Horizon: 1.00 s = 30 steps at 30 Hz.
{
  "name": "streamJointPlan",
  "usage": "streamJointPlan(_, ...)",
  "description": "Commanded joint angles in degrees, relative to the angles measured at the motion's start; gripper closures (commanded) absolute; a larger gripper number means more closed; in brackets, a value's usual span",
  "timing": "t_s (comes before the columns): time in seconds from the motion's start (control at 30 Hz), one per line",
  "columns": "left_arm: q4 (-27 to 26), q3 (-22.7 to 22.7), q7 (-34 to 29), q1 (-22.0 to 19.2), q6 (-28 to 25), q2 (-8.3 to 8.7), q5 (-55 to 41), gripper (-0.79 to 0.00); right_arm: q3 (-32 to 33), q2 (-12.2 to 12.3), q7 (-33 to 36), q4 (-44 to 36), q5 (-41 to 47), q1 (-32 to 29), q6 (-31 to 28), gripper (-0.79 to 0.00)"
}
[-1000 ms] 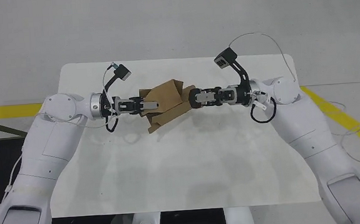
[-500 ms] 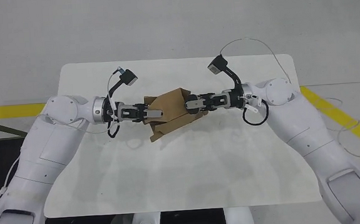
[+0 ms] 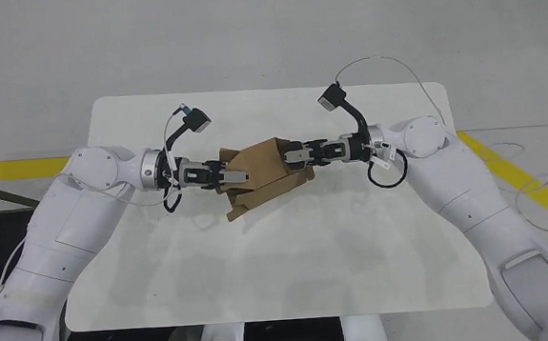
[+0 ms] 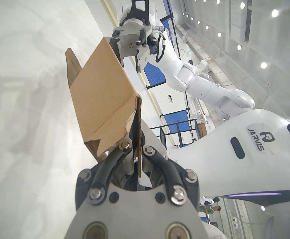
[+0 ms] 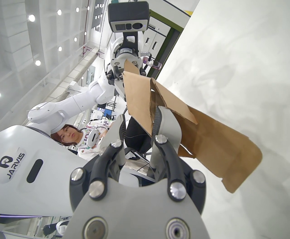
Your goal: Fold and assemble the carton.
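Now the right pincer (image 5: 139,116) is partly open, narrowed against the carton (image 3: 259,167), which the left pincer (image 4: 137,146) is still clamping.

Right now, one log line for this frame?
carton: partly folded | left gripper: shut on carton edge | right gripper: open, at opposite end

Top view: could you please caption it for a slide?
Left gripper clamps the carton over the table; open right gripper at its opposite end.
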Motion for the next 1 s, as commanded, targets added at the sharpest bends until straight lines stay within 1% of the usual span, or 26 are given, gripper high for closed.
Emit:
streamJointPlan(0.0,-0.15,0.42,0.11,-0.14,-0.11,0.21,-0.34,0.000,-0.43,0.05,-0.12,0.23,-0.15,0.26,-0.12,-0.234)
streamJointPlan(0.07,-0.32,0.85,0.23,-0.34,-0.23,0.43,-0.62,0.000,-1.10,0.03,-0.13,0.29,-0.18,0.50,-0.13,-0.243)
streamJointPlan(0.3,-0.55,2.42,0.81,-0.98,-0.80,1.04,-1.36,0.000,-3.12,-0.26,-0.67,0.62,1.08,1.31,-0.67,-0.240)
streamJointPlan(0.6,-0.13,4.21,1.49,-1.83,-1.49,1.67,-2.18,0.000,-5.43,-0.63,-0.95,0.45,2.41,2.26,-0.95,-0.209)
streamJointPlan(0.87,-0.08,5.62,1.89,-2.54,-1.89,2.14,-2.79,0.000,-6.87,-0.86,-1.47,0.37,4.16,2.77,-1.48,-0.203)
streamJointPlan(0.97,-0.15,6.11,2.07,-2.77,-2.07,2.32,-2.90,0.000,-7.34,-0.94,-1.53,0.28,4.61,2.99,-1.53,-0.182)
